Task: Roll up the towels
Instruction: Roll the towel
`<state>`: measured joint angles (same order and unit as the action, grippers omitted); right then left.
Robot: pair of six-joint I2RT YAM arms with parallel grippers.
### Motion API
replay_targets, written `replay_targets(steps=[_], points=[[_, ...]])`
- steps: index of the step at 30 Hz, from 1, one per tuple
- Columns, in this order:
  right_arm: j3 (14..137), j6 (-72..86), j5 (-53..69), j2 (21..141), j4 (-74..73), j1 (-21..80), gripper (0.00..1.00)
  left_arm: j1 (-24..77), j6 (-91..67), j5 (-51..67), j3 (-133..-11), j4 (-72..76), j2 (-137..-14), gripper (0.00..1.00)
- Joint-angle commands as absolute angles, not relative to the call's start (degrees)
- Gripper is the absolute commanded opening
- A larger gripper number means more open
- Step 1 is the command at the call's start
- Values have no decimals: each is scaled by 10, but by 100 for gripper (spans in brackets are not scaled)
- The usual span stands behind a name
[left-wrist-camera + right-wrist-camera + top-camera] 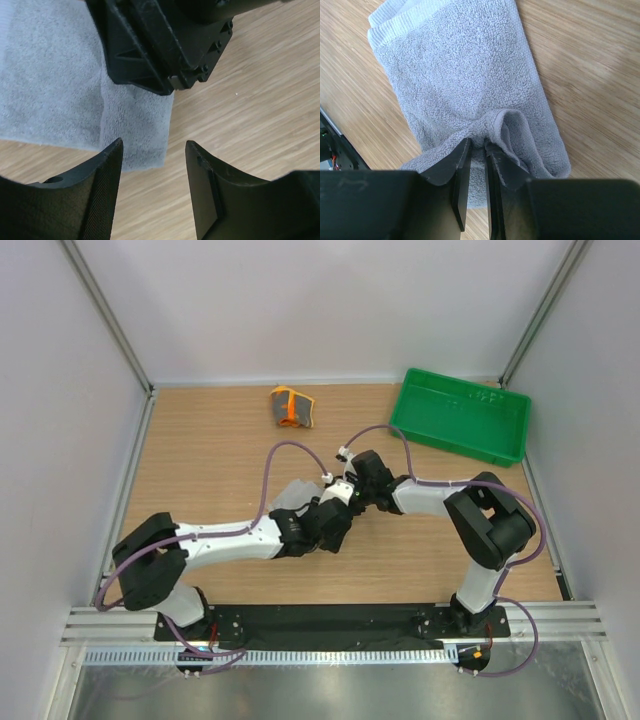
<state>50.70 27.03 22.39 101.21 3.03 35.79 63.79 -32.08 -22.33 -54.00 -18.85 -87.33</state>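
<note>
Grey towel (465, 65) is laid folded on the table (200, 460), near its middle, with one end raised into a fold. Right gripper (477, 146) is found clenched on that fold, cloth pinched between nearly closed jaws. Left gripper (152, 150) is recorded as released, jaws apart, nothing held, over the towel's corner and bare wood. Patterned towel (291, 407) is noted bunched near the far edge, well apart; tray (460, 420) at far right

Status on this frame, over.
Right tool shut on grey towel fold. Left tool open by its corner. Orange towel apart at far edge. Tools crowded close together.
</note>
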Motion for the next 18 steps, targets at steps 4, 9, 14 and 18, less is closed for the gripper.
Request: replay_targets(steps=[4, 9, 14, 18], points=[[509, 253, 195, 1029, -17, 360, 25, 639, -295, -234, -535, -120, -947, 55], [512, 254, 202, 1038, -15, 361, 24, 639, -316, -248, -506, -94, -978, 55], [519, 251, 202, 1044, -21, 360, 24, 639, -323, -255, -483, -79, -980, 57], [531, 248, 200, 1052, -30, 361, 25, 639, -328, -246, -474, -82, -974, 53]])
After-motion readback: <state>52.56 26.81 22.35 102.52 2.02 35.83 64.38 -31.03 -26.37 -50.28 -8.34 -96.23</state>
